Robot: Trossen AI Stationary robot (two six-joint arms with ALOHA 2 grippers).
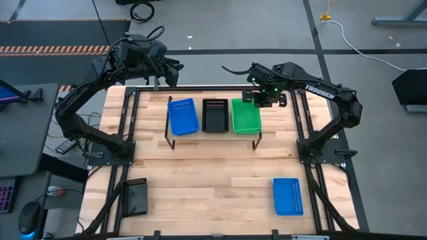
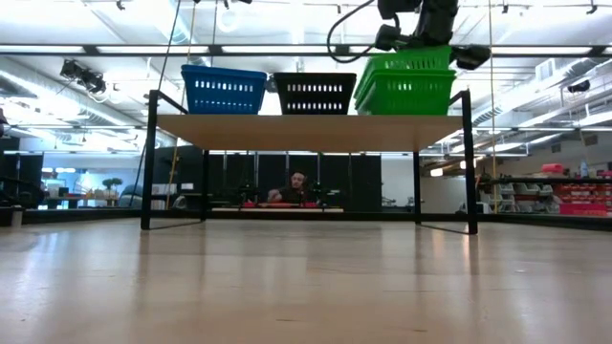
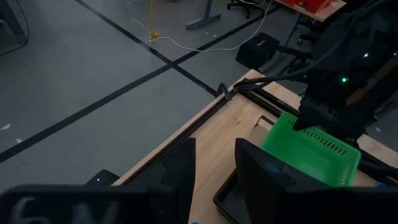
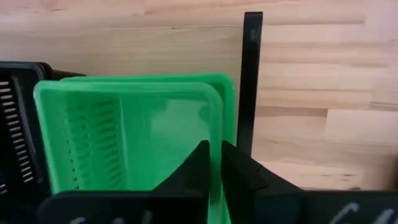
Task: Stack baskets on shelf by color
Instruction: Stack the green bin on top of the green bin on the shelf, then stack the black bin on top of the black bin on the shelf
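Pinching green basket (image 4: pixel 137 134) rim, right hand (image 4: pixel 214 163)

The shelf (image 1: pixel 212 135) top is filled side to side by blue (image 1: pixel 183 116), black (image 1: pixel 215 115) and green (image 1: pixel 245 115) baskets (the right gripper (image 1: pixel 261 99) crowds the green one); open tabletop (image 1: pixel 207 180) lies in front.

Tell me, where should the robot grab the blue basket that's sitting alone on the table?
Probably by one wall's top rim, coming straight down from above. The blue basket lies flat and open side up on the table, near the right arm's side, with nothing beside it. Its thin upright mesh walls would fit between two fingers; one finger goes inside, one outside. The right gripper is over the green basket.
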